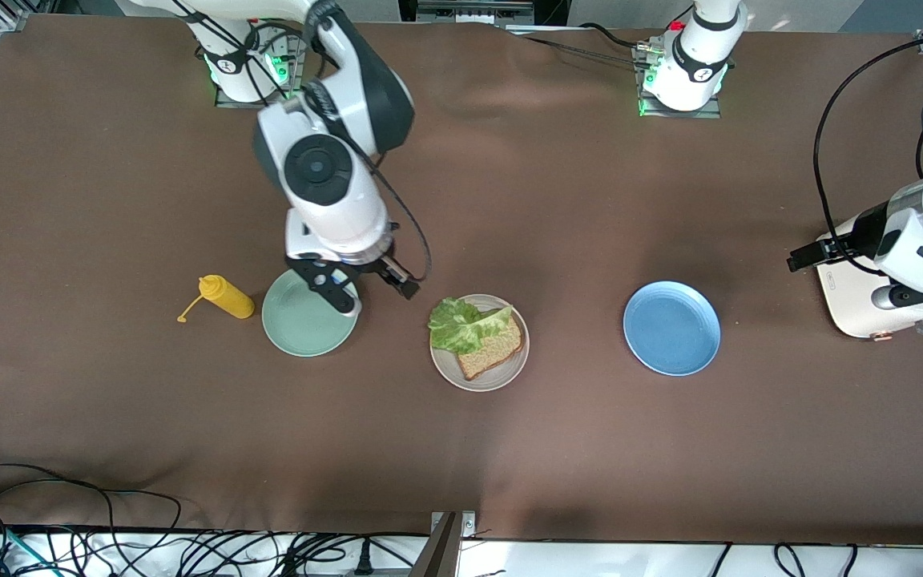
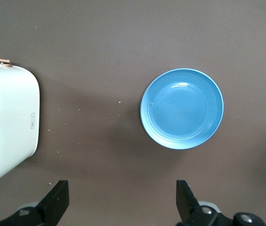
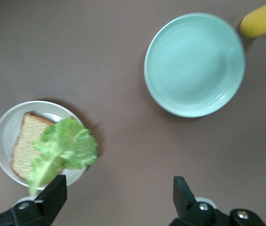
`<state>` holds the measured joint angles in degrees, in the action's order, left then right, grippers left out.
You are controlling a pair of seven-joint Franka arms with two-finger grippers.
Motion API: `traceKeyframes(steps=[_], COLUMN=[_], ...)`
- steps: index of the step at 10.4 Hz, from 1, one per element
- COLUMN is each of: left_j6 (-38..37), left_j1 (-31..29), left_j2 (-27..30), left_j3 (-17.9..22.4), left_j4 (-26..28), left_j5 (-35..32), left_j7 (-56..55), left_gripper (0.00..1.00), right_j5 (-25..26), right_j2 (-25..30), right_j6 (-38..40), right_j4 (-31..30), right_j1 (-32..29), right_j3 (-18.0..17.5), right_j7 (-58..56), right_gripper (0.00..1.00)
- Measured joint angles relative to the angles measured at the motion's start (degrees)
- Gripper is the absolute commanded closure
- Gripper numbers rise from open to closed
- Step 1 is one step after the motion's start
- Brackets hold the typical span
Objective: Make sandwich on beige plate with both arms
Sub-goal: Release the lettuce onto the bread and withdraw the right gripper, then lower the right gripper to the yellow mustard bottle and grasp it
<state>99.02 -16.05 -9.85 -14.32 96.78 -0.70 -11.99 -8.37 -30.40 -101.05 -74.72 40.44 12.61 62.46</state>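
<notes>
The beige plate [image 1: 449,369] sits mid-table and carries one brown bread slice [image 1: 498,353]. A ruffled green lettuce leaf [image 1: 465,324] lies over the slice and overhangs the rim on the side toward the robots' bases. My right gripper [image 1: 375,292] hangs open and empty above the bare table between this plate and the mint-green plate [image 1: 301,330]. In the right wrist view the plate [image 3: 1,141], bread [image 3: 23,141] and lettuce [image 3: 67,146] show close by one fingertip [image 3: 53,193]. My left gripper [image 2: 122,190] is open and empty, up over the table between the toaster and the blue plate.
An empty blue plate [image 1: 671,328] lies toward the left arm's end, with a cream toaster [image 1: 852,308] farther that way. A yellow mustard bottle [image 1: 227,296] lies beside the empty mint-green plate at the right arm's end. Cables run along the front edge.
</notes>
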Motion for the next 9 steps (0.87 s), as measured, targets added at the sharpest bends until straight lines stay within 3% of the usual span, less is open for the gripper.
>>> traceKeyframes(steps=[2,6,9], left_j6=[0.00,0.00,0.00], left_j1=[0.01,0.11,0.09], left_j2=[-0.02,-0.12,-0.16], left_j3=[-0.01,-0.03,0.01], left_j4=[-0.05,-0.10,-0.13], left_j5=[0.00,0.00,0.00], left_j7=[0.00,0.00,0.00], left_gripper=[0.00,0.00,0.00], right_j5=[1.72,2.83,2.92], right_j2=[7.35,23.70,25.45], right_j6=[1.31,-1.32,-13.49], right_j4=[-9.01,-32.71,-43.10], right_j1=[-6.35,-24.15,-34.25], right_j3=[-0.86,-3.45,-3.38], right_j7=[-14.88,-51.55,-80.27], right_gripper=[0.04,0.06,0.06])
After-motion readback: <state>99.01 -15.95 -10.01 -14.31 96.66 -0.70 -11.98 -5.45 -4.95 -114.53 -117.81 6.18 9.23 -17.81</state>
